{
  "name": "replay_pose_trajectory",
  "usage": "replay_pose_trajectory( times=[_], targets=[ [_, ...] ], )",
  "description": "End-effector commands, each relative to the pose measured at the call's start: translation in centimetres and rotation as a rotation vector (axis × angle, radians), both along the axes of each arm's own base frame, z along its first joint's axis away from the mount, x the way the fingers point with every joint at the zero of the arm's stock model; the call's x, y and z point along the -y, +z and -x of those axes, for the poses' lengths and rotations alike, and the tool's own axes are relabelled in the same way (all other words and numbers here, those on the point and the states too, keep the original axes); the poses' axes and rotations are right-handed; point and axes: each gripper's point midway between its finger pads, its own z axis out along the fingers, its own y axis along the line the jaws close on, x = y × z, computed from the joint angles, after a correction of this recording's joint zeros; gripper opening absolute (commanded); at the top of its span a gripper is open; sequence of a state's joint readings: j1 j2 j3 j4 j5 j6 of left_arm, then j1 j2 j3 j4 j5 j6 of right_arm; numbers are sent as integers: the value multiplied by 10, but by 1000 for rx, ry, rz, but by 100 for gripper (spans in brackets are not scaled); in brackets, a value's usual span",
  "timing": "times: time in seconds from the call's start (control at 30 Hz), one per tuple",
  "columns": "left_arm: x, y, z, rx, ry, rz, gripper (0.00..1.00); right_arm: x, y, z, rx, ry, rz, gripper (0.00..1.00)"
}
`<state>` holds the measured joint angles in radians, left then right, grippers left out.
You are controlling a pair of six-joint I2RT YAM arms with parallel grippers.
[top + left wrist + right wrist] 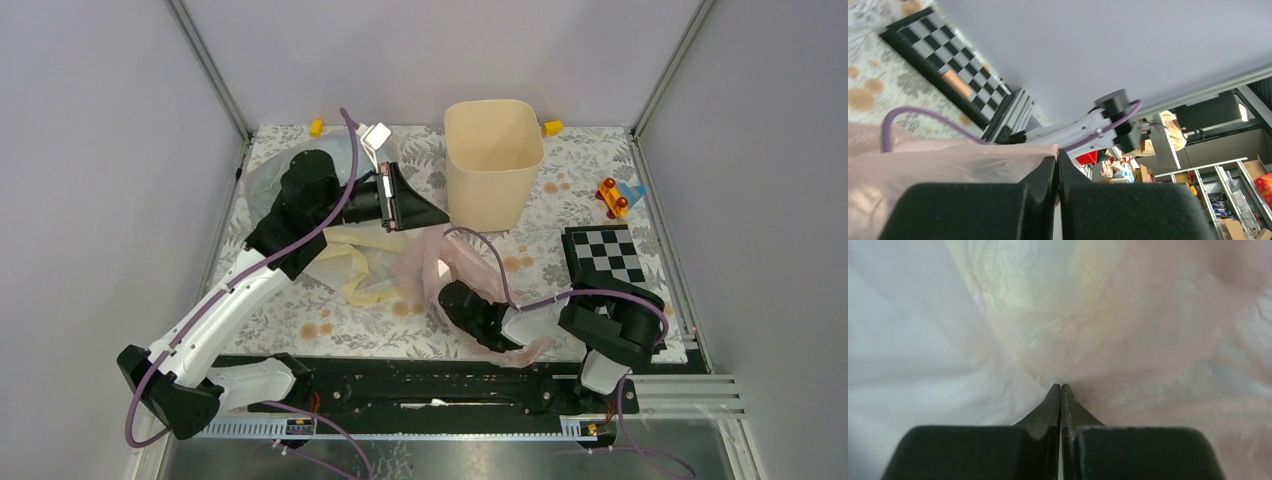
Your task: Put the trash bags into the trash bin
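1. Closest to the lens in the left wrist view, the left gripper (1058,151) has its black fingers pressed together. The edge of the pink trash bag (933,165) is pinched at their tips, and the film spreads away to the left of that view.
2. Seen from above, the left arm (225,310) reaches from the near-left corner towards the far part of the table (330,335). Its gripper points right, just beside the trash bin.
3. A bluish-clear trash bag (258,180) lies behind that arm at the far left.
4. A pale yellow trash bag (362,270) lies crumpled on the floral cloth below the left gripper, touching the pink one.
5. The pink bag is bunched mid-table, near the bin's front but outside it.
6. The trash bin (490,165) stands upright at far centre.
7. The right gripper (1061,386) sits low under the pink bag's drape. Its fingers are closed tight, with pinkish film puckering at their tips.
8. A checkerboard (603,253) lies to the right, with a red, orange and blue toy (615,196) beyond it.
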<state>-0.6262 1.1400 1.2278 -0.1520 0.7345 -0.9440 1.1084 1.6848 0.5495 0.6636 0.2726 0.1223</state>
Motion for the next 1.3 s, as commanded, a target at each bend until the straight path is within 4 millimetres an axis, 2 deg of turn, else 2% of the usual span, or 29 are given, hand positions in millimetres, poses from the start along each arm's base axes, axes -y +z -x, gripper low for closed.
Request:
replay_pose_trajectory(
  times=[0.0,0.2,0.33,0.47,0.53,0.63,0.77,0.83,0.93,1.07,1.2,1.27],
  targets=[
    [5,87,24,143,-73,178,1,20,-24,3,-17,-34,140,0],
    [12,144,70,203,-238,310,1,30,-31,0,-51,-115,194,0],
    [4,158,84,235,-239,343,3,36,-18,-3,-32,-157,164,0],
    [2,140,76,241,-174,277,10,36,17,-7,3,-182,103,0],
    [3,125,74,226,-163,230,10,48,37,-14,39,-246,92,0],
    [-1,112,78,239,-167,194,10,83,67,-27,118,-431,103,0],
    [-15,93,79,297,-106,112,7,134,98,-35,165,-634,91,0],
    [-22,79,78,315,-72,66,0,158,107,-37,161,-718,74,0],
    [-31,58,79,335,-50,-1,0,192,121,-40,174,-852,22,0],
    [-48,34,72,353,52,-89,0,233,135,-41,217,-1008,-30,0],
    [-65,32,74,382,116,-103,0,267,142,-39,236,-1156,-30,0],
    [-70,38,76,400,135,-84,0,275,142,-40,236,-1192,-6,0]
  ],
)
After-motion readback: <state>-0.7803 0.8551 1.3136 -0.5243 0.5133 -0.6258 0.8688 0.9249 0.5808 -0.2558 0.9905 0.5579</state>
